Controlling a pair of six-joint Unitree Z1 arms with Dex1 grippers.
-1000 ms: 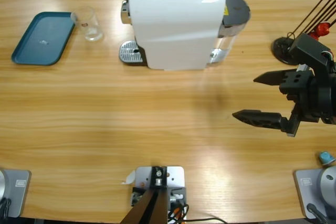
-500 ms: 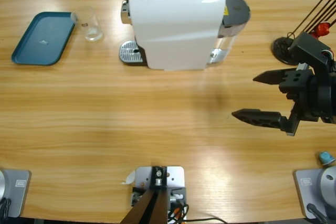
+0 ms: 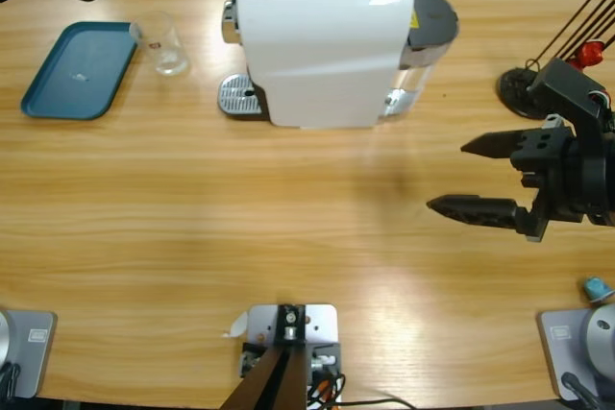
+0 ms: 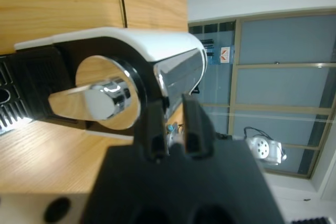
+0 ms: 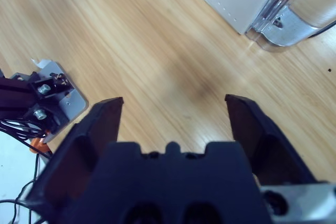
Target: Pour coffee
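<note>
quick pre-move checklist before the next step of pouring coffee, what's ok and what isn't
1. Glass under the coffee machine spout: not ok, it stands left of the machine, beside the blue tray.
2. Drip grate free: ok.
3. Coffee in glass: not ok, looks empty.
4. Left gripper at the machine's front end: ok, jaws nearly shut.
5. Right gripper free: ok, open over bare table.

One coffee machine (image 3: 322, 40), one clear glass (image 3: 168, 44), one teal tray (image 3: 77, 69), two end effectors.

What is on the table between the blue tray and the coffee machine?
A clear glass stands between the tray and the machine, seen in the high view.
</note>
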